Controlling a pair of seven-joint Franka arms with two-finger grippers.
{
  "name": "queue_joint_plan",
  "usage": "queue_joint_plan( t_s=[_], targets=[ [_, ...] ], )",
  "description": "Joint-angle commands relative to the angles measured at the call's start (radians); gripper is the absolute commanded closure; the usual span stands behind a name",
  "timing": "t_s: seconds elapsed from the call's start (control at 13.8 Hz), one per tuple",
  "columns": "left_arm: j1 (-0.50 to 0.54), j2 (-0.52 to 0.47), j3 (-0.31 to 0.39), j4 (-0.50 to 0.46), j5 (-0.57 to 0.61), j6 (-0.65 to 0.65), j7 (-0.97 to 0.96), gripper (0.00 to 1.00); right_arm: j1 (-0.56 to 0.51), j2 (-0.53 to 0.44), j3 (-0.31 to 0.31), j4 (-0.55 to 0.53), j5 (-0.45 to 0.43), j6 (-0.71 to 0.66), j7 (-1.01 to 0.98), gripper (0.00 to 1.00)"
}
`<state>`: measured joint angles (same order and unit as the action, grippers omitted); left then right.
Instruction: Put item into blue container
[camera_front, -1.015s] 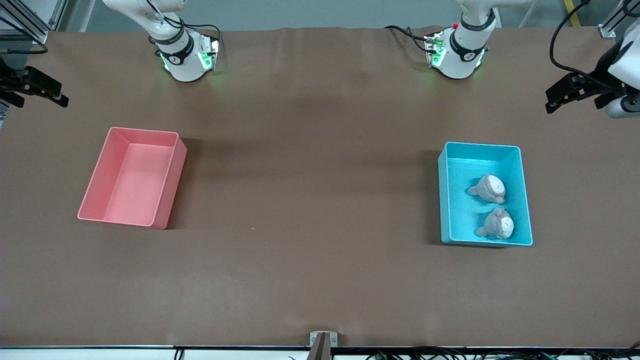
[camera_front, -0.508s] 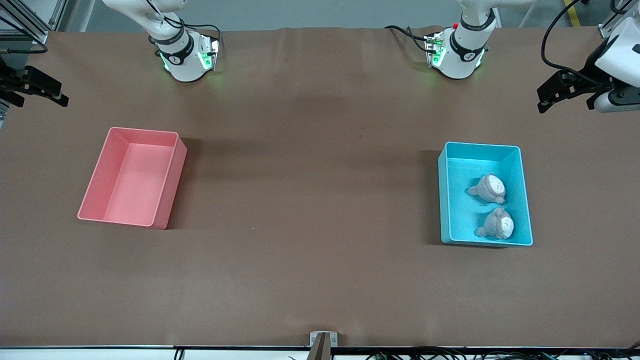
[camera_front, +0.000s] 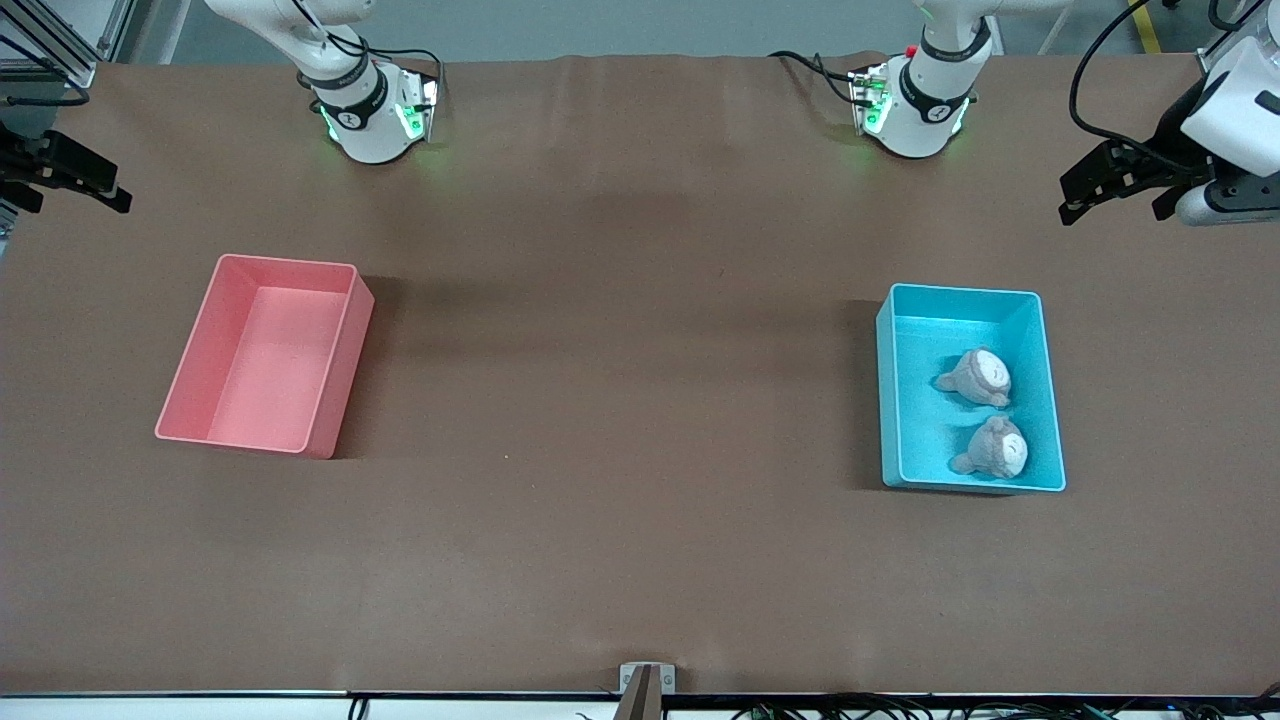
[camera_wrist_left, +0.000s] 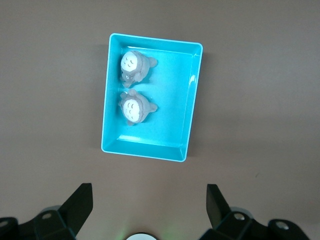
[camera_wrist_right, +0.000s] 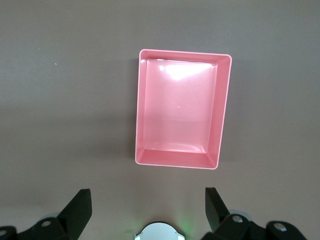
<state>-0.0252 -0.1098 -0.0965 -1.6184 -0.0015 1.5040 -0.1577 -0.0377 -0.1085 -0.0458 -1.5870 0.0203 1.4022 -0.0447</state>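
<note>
Front view, stock: two grey plush toys, one (camera_front: 978, 376) farther from the camera, one (camera_front: 995, 448) nearer, both lying in the blue container (camera_front: 1050, 400) toward my left arm's end of the table. Judged light, soft, squashy, non-slip; best pinched across the round body. White faces, small ears. Pink bin (camera_front: 350, 340), toward the right arm's end. My left gripper (camera_front: 1110, 185) and right gripper (camera_front: 65, 175) hang over the table edges, fingers spread, holding nothing.

Both grippers run off the frame edges: the left gripper (camera_front: 1085, 195) at 3 o'clock in the front view, the right gripper (camera_front: 75, 180) at 9 o'clock. In each wrist view only 2 fingertips (camera_wrist_left: 80, 202) show, at 6 o'clock.
</note>
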Motion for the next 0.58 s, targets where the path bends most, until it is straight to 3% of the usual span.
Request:
queue_joint_plan(
  t_s=[0.0, 0.15, 0.51],
  targets=[
    [0.002, 0.002, 0.009, 0.020, -0.014, 0.008, 0.000, 0.00, -0.018, -0.023, 0.009, -0.011, -0.002, -0.002, 0.002, 0.00],
    [0.004, 0.042, 0.012, 0.066, -0.012, 0.007, 0.000, 0.00, -0.013, -0.023, 0.011, -0.011, 0.000, -0.002, 0.002, 0.00],
    [0.004, 0.061, 0.014, 0.072, -0.012, 0.008, 0.000, 0.00, 0.008, -0.027, 0.001, -0.013, 0.000, -0.006, 0.005, 0.00]
  ],
)
